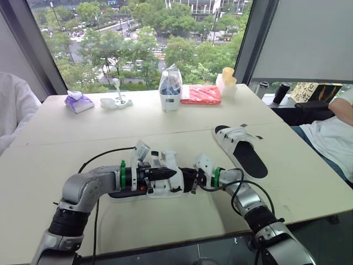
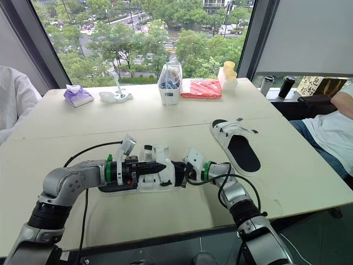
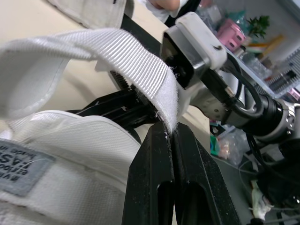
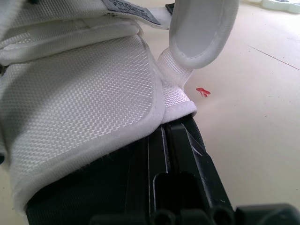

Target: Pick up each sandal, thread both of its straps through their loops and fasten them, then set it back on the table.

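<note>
Near sandal [image 2: 160,183] lies at the front of the table between both grippers, with one strap pinched.
Left gripper [image 3: 171,133] jaws are clamped together on the end of the white webbing strap [image 3: 117,61], which is lifted off the upper. Right gripper [image 4: 176,126] jaws are together at the hem of the white mesh upper; can't tell if they pinch it. Second sandal [image 1: 248,157] lies flat, sole down, well apart on the right side. The beige table [image 1: 165,127] has a seam across its middle. Along the far edge are a purple pack [image 1: 79,102], clear bag [image 1: 170,88], red packet [image 1: 200,95] and cups [image 1: 227,80]. Behind is a big window [image 1: 138,44] with trees and a street. A person in white [image 1: 336,132] sits at the right.
</note>
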You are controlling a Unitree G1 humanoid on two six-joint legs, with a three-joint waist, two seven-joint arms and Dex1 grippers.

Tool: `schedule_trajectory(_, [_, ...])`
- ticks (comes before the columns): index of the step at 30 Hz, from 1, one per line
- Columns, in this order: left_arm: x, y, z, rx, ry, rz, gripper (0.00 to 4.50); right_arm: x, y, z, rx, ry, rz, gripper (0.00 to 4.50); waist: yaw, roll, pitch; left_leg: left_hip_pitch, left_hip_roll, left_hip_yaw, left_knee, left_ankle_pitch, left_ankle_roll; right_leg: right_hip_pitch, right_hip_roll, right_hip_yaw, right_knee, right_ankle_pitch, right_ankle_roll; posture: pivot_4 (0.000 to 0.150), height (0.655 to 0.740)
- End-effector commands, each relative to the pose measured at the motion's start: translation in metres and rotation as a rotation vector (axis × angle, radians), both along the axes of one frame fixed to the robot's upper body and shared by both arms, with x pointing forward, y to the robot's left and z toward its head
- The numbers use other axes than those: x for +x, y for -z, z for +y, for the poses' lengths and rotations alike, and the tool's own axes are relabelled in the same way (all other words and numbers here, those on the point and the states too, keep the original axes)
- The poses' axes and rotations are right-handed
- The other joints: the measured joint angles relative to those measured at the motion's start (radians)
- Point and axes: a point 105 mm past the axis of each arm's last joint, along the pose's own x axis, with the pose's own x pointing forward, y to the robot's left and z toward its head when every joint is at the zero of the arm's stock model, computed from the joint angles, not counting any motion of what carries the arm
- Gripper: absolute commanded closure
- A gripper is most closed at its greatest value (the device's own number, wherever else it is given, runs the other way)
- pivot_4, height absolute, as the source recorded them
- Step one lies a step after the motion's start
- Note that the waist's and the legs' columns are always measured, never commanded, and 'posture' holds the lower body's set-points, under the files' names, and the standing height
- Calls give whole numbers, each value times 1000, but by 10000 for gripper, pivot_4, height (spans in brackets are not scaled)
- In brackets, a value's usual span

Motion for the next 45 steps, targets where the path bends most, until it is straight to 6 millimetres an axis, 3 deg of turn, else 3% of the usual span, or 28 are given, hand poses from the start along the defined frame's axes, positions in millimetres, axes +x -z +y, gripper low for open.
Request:
schedule_trajectory(1, [-9, 0, -5, 34, 37, -53, 44750, -36, 80, -11, -167, 7, 290, 45000, 0, 0, 0, 0, 0, 0, 0, 0, 0, 0, 0, 0, 0, 0, 0, 1500, 7400])
schedule_trajectory(10, [-4, 20, -7, 205, 32, -201, 44750, -36, 81, -10, -163, 7, 293, 45000, 2, 0, -1, 1, 0, 0, 0, -1, -1, 0, 0, 0, 0, -1, -1, 1500, 7400])
schedule_trajectory(16, [2, 18, -8, 244, 56, -292, 44750, -36, 81, -10, -162, 12, 296, 45000, 2, 0, -1, 0, 1, 0, 0, -2, -1, 0, 0, 0, 0, -2, -1, 1500, 7400])
schedule_trajectory(22, [-9, 15, -10, 226, 161, -283, 44750, -36, 82, -11, -162, 18, 300, 45000, 2, 0, -1, 0, 1, 0, 0, -2, -1, 0, 0, 0, 0, -2, -1, 1500, 7400])
schedule_trajectory(26, [1, 0, -7, 156, 62, -283, 44750, -36, 83, -12, -163, 20, 301, 45000, 2, 0, -1, 0, 1, 0, 0, -2, -1, 0, 1, 0, 0, -2, -1, 1500, 7400])
schedule_trajectory(29, [0, -21, 0, 66, -5, -277, 35911, -35, 83, -13, -166, 22, 301, 45000, 1, 0, 0, 0, 1, 0, 0, -2, -1, 0, 1, 0, 0, -2, -1, 1500, 7400])
schedule_trajectory(33, [-16, -38, 15, 61, -70, -313, 16903, -32, 82, -15, -171, 25, 298, 45000, -1, 0, 0, 0, 1, 0, 0, -2, -1, 0, 1, -1, 0, -2, -1, 1500, 7400])
schedule_trajectory(36, [-38, -33, 23, 104, -46, -277, 16903, -30, 81, -18, -176, 27, 296, 45000, -1, 1, 0, 1, 1, 1, -1, -2, -1, 0, 1, 0, 0, -2, -1, 1500, 7400])
schedule_trajectory(39, [-65, 0, 29, 219, 26, -208, 16903, -28, 81, -18, -184, 21, 296, 45000, -1, 1, 0, 1, 1, 0, 0, -2, -1, 0, 1, 0, 0, -2, -1, 1500, 7400])
schedule_trajectory(45, [-52, 38, 22, 261, -9, -211, 16903, -26, 79, -15, -193, 3, 291, 45000, 12, 3, -2, 1, 2, -1, 3, -5, -5, -3, -1, 0, -2, -3, -1, 1500, 7400])
